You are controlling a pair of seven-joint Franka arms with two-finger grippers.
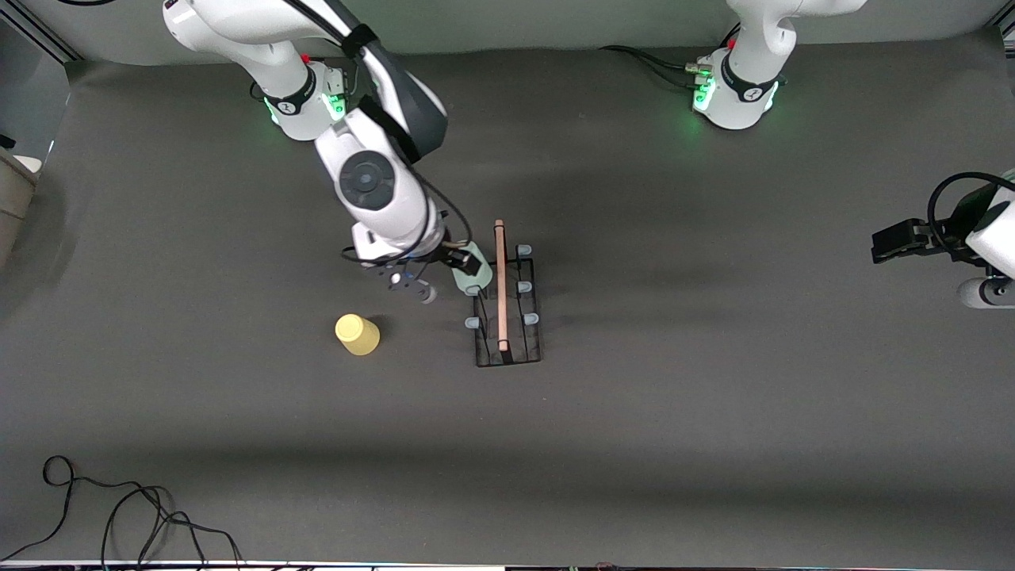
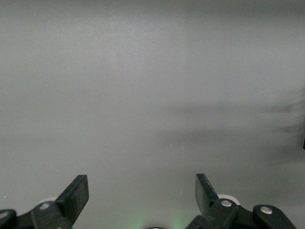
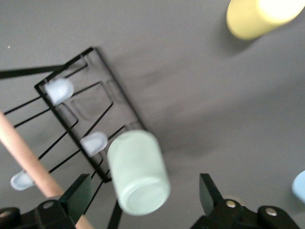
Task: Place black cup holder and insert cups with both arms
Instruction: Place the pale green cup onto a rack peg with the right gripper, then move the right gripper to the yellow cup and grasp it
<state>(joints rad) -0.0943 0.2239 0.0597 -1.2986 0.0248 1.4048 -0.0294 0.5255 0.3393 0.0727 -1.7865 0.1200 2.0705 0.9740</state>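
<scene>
Yellow cup (image 1: 358,334) stands nearest, beside the black cup holder (image 1: 507,300), whose peg carries the pale green cup (image 3: 138,172). Right tool (image 3: 143,200) spread around it; left tool (image 2: 142,198) spread, waiting.

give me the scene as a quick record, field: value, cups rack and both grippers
rack: black cup holder stands mid-table, wooden handle on top
pale green cup: upside down on a peg at the right arm's side of the rack; released
yellow cup: on the table, toward the right arm's end from the rack
light blue cup: only an edge shows in the right wrist view
right gripper: jaws open, either side of the green cup, apart from it
left gripper: jaws open, empty, waiting over bare table at its own end
</scene>
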